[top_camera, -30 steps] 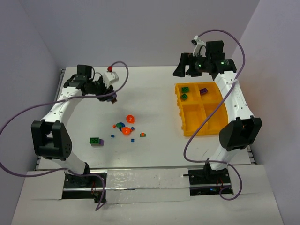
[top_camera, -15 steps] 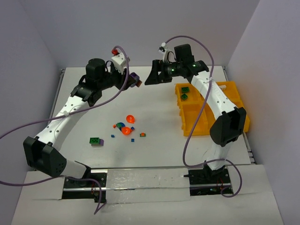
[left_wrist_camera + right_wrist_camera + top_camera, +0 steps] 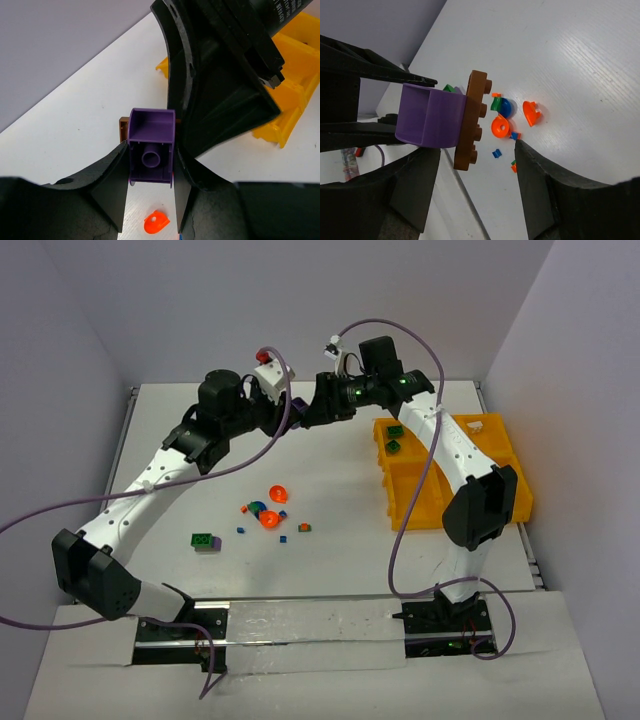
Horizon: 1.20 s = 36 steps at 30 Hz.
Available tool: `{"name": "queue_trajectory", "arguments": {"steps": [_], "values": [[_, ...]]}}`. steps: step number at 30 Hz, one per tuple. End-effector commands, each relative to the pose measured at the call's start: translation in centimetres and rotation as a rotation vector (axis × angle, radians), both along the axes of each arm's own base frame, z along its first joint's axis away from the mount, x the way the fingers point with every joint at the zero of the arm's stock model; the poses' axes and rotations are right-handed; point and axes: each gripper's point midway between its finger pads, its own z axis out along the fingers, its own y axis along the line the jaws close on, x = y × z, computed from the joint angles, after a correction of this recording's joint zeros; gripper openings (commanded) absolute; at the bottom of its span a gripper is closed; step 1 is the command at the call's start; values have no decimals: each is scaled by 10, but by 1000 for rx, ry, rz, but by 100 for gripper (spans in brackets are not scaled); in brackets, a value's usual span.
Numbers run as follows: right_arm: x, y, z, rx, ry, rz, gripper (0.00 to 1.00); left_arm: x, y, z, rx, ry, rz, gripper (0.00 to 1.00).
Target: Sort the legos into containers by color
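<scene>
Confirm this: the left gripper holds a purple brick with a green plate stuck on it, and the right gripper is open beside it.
Wrong colour: the plate on the purple brick is brown, not green; the right wrist view shows it. The left gripper does hold the brick, but the right gripper is closing on it, not just open beside it.

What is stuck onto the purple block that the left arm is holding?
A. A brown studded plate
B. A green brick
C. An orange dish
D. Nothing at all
A: the right wrist view shows a brown studded plate attached to one face of the purple block gripped in the left end effector.
</scene>
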Motion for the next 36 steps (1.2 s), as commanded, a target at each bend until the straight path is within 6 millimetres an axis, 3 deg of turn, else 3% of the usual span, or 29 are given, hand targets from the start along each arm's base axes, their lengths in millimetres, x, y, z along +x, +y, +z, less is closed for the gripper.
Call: {"name": "queue_trajectory", "arguments": {"steps": [1, 8, 11, 15, 18, 21, 23, 25, 27, 29, 34, 36], "values": [[4, 7, 20, 29, -73, 10, 54, 0, -6, 40, -50, -111, 1, 0], [3, 9, 21, 46, -71, 24, 22, 0, -7, 45, -63, -119, 4, 0], [2, 10, 25, 66, -70, 34, 1, 0, -6, 43, -62, -116, 8, 0], [5, 5, 23, 57, -64, 4, 0, 3, -2, 41, -61, -122, 36, 0], [15, -15, 4, 1, -39, -66, 0, 6, 5, 48, -77, -153, 81, 0], [28, -52, -23, -126, -53, -162, 0, 8, 11, 63, -108, -190, 120, 0], [42, -106, -32, -205, -69, -285, 0, 6, 12, 68, -112, -206, 116, 0], [45, -151, -51, -304, -58, -373, 0, 4, 11, 69, -120, -205, 108, 0], [42, -189, -57, -360, -50, -433, 0, 2, 8, 65, -122, -193, 90, 0], [27, -255, -53, -435, -60, -538, 0, -1, 4, 58, -124, -173, 65, 0], [-37, -345, -49, -627, -94, -658, 0, 0, -5, 38, -109, -125, 28, 0], [-53, -359, -57, -662, -75, -689, 0, 1, -8, 36, -110, -120, 18, 0]]}}
